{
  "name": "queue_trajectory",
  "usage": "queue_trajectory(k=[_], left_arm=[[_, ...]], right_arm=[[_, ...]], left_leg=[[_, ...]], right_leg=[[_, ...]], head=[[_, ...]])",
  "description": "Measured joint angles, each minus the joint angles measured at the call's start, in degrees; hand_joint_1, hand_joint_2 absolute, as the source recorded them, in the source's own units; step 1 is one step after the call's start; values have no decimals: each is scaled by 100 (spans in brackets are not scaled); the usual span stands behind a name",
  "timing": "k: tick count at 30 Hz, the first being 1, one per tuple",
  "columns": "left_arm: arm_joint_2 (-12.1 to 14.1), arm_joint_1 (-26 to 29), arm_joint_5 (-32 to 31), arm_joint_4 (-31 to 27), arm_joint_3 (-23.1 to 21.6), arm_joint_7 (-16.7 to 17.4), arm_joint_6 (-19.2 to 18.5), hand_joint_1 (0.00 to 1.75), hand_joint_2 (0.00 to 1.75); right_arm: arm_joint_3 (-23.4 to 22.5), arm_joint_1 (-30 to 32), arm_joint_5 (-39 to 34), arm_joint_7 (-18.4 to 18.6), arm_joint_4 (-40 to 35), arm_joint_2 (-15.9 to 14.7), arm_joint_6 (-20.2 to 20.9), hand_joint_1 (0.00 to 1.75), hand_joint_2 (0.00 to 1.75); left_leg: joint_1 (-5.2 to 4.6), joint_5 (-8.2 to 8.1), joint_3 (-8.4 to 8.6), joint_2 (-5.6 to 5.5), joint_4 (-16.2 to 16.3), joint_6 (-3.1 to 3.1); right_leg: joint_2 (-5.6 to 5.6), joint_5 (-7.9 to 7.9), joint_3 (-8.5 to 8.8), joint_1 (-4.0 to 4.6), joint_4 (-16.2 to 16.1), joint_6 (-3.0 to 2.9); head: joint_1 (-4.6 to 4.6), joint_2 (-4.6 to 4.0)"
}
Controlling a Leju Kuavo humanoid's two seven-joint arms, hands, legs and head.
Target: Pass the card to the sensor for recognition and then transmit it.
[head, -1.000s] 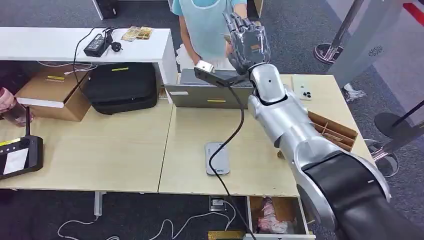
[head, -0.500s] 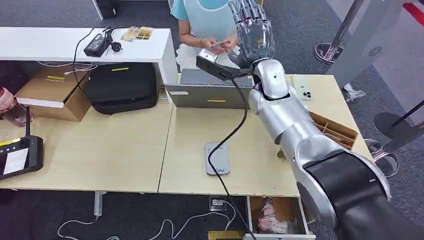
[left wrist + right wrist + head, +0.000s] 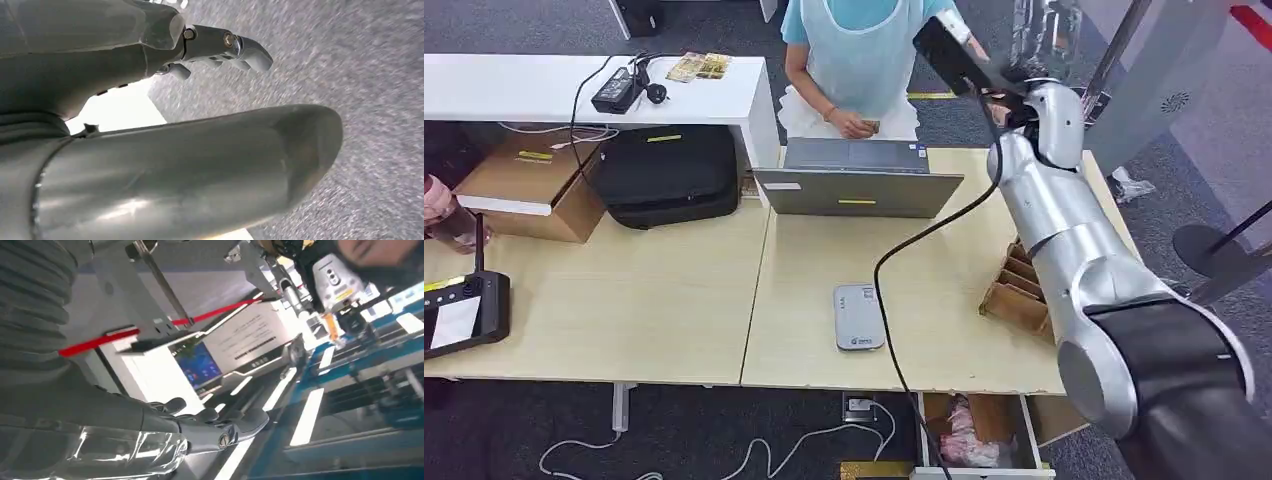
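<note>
Over the last second the right hand (image 3: 1042,28) has swung up and away from the person (image 3: 854,50) at the top centre of the head view. It now sits, blurred, at the very top of the frame, right of centre, and the silver arm slants down from it to the lower right corner. In the right wrist view its fingers (image 3: 225,430) are stretched out with the thumb lying apart, and nothing is between them, so the hand is spread and empty. The card (image 3: 871,126) looks to be the small tan thing in the person's hands, just above the rear edge of the laptop (image 3: 854,180); it is too small to be sure. A moment ago the hand was level with those hands, so the handover reads as done and the arm as pulling back. The sensor (image 3: 857,317), a grey pad low in the middle of the table (image 3: 674,300), lies flat with nothing on it, and the wooden card holder (image 3: 1014,295) stands to its right beside the arm. The left hand (image 3: 125,55) hangs over grey carpet, fingers straight and away from the thumb, holding nothing. By my judgement the task is all but finished.
</note>
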Motion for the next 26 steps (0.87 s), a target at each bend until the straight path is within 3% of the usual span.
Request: queue_trajectory(k=[3,5,6,7,16,26], left_arm=[[0,7,0,0,15,-2,2,0,0],[7,43,0,0,100,2,2,0,0],[9,97,0,0,186,-4,0,0,0],[11,113,0,0,249,13,-48,0,0],[-2,76,0,0,323,109,-122,0,0],[-9,74,0,0,354,109,-120,0,0]], right_arm=[[-47,-2,-53,-10,-19,-32,0,0,175],[-429,-9,-370,-137,-183,-307,-11,0,175],[-806,25,-585,-245,-341,-595,-109,0,175],[-1277,175,-786,-297,-511,-1068,-282,0,175],[-2066,661,-1112,-474,-529,-2161,-732,0,175],[-3147,1932,-1394,-723,-706,-3112,-820,0,175]], left_leg=[[0,0,0,-1,0,0],[0,0,-3,-13,0,0],[0,0,-3,-8,0,0],[-1,-1,-4,-10,1,0],[-1,-2,-6,-13,1,1],[0,-6,-12,-12,-2,5]], right_leg=[[-1,0,0,0,0,0],[-14,0,1,0,-1,0],[-7,0,-1,0,-2,0],[-10,0,-3,0,-5,0],[-14,0,-4,0,-9,1],[-15,-1,-6,1,-11,1]], head=[[0,0],[2,0],[0,0],[2,0],[0,0],[-2,0]])
